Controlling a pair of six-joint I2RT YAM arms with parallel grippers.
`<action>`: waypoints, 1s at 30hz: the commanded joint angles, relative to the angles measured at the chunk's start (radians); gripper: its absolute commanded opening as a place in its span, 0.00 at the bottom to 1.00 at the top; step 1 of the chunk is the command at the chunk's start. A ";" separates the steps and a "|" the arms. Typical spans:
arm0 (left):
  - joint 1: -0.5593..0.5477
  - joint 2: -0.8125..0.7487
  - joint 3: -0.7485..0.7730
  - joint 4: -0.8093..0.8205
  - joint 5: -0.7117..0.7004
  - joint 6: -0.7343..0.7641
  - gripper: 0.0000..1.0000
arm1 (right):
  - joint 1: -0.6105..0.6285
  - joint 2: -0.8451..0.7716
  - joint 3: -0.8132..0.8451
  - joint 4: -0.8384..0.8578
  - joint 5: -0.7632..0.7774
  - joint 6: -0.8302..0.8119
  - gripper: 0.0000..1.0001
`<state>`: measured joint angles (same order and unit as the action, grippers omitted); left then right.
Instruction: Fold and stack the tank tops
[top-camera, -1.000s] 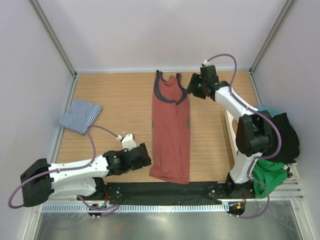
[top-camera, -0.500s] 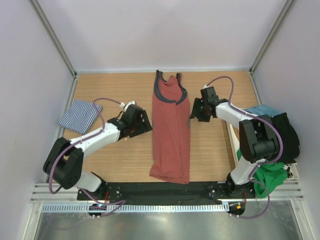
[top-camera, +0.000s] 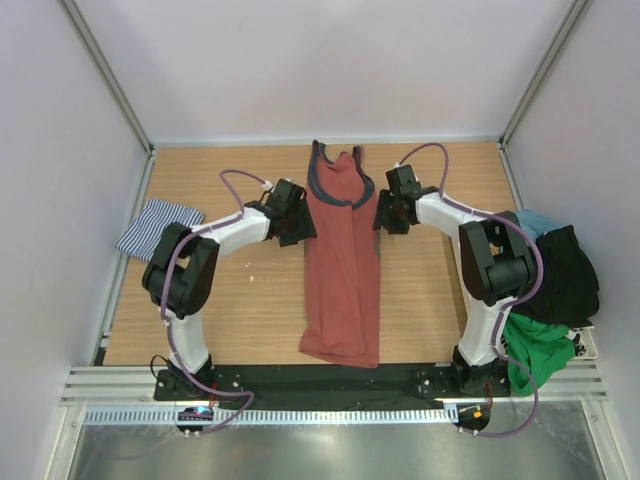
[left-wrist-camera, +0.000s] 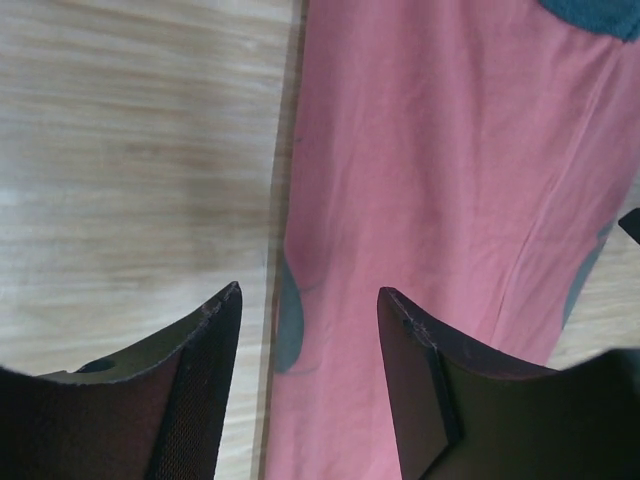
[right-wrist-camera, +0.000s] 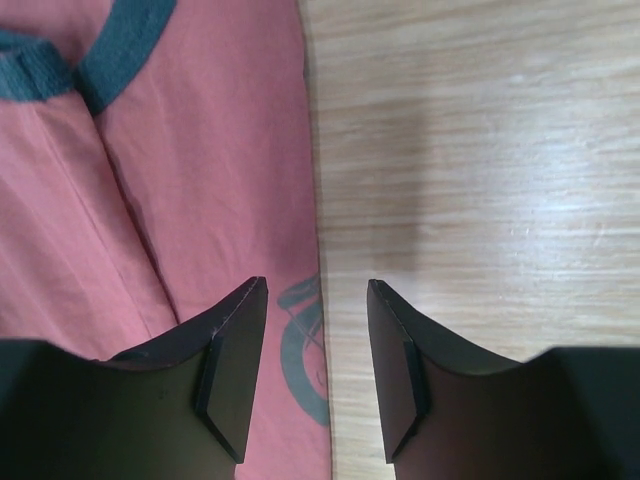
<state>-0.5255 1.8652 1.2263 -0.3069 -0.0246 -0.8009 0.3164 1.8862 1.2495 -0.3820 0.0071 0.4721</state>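
my left gripper (left-wrist-camera: 310, 297) & right gripper (right-wrist-camera: 317, 288) both gape open, holding nothing, each straddling a side edge of the red tank top (top-camera: 342, 270), which lies flat mid-table (top-camera: 240, 310). striped top (top-camera: 152, 227) sits folded at left edge.

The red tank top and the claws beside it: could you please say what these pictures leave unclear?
Striped top: top view, the left arm covers part.
Red top: both wrist views cut off its hem.
Left claw and right claw: open over the top's side edges; contact with the cloth cannot be judged.
Clothes pile: top view, the right arm covers part.
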 joint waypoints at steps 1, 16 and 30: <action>0.015 0.043 0.077 -0.014 0.018 0.025 0.57 | 0.010 0.025 0.070 -0.012 0.062 -0.016 0.50; 0.084 0.189 0.173 -0.032 0.002 0.042 0.04 | 0.032 0.175 0.217 -0.067 0.106 -0.029 0.18; 0.162 0.234 0.351 -0.113 -0.055 0.080 0.25 | 0.038 0.360 0.595 -0.223 0.154 -0.027 0.26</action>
<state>-0.3679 2.1410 1.5566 -0.3710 -0.0601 -0.7528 0.3458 2.2921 1.8389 -0.5583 0.1375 0.4500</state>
